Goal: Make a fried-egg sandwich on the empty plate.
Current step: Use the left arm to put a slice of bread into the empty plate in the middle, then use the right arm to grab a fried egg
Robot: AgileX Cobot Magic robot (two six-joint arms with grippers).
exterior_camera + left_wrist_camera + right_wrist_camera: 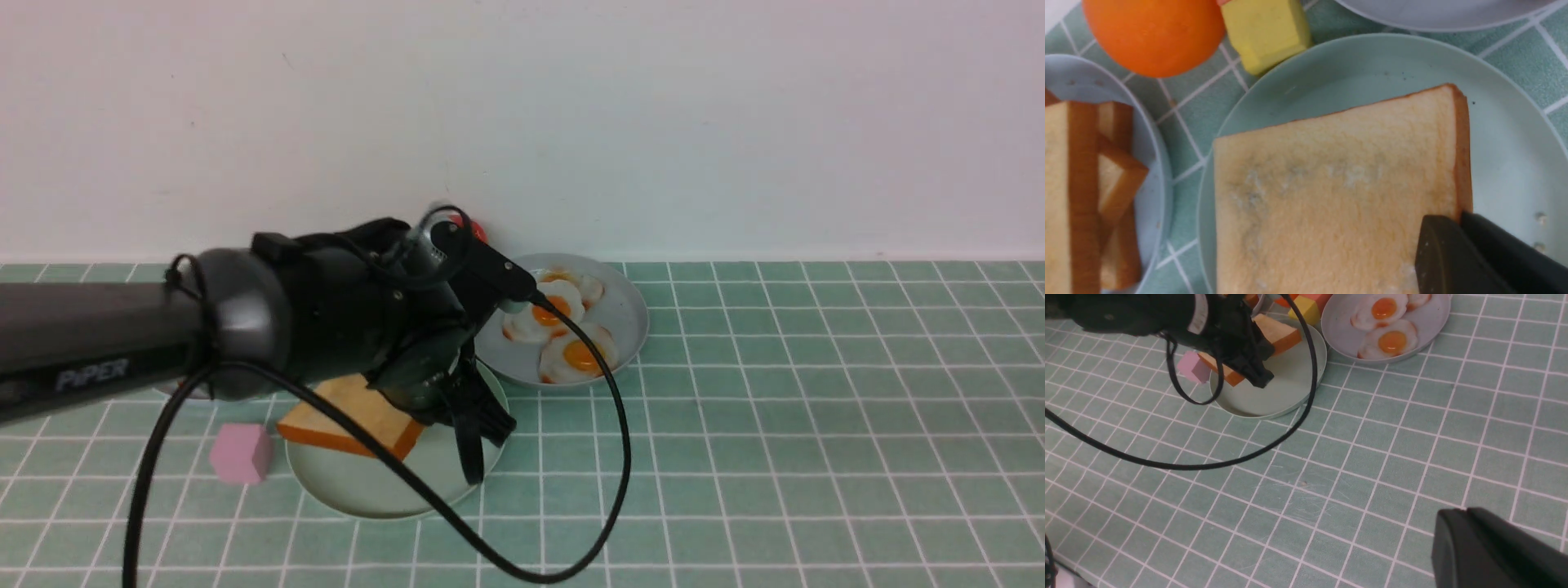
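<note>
My left gripper [482,433] is shut and empty, just over one toast slice's orange-brown crust edge [1461,163]. The slice lies over the mint-green plate [384,490], with its left corner past the plate's left rim. In the left wrist view the toast [1339,183] covers much of the plate [1506,155]. Whether it rests on the plate I cannot tell. Fried eggs [563,318] lie on a grey plate [629,314] at the back right. My right gripper [1457,514] is shut and empty above bare table, out of the front view.
A pink block [241,453] sits left of the mint plate. An orange [1153,32] and a yellow block [1265,30] lie behind it. More toast slices [1077,183] sit on a grey-blue plate [1155,192]. The left arm's cable [620,457] loops over the table.
</note>
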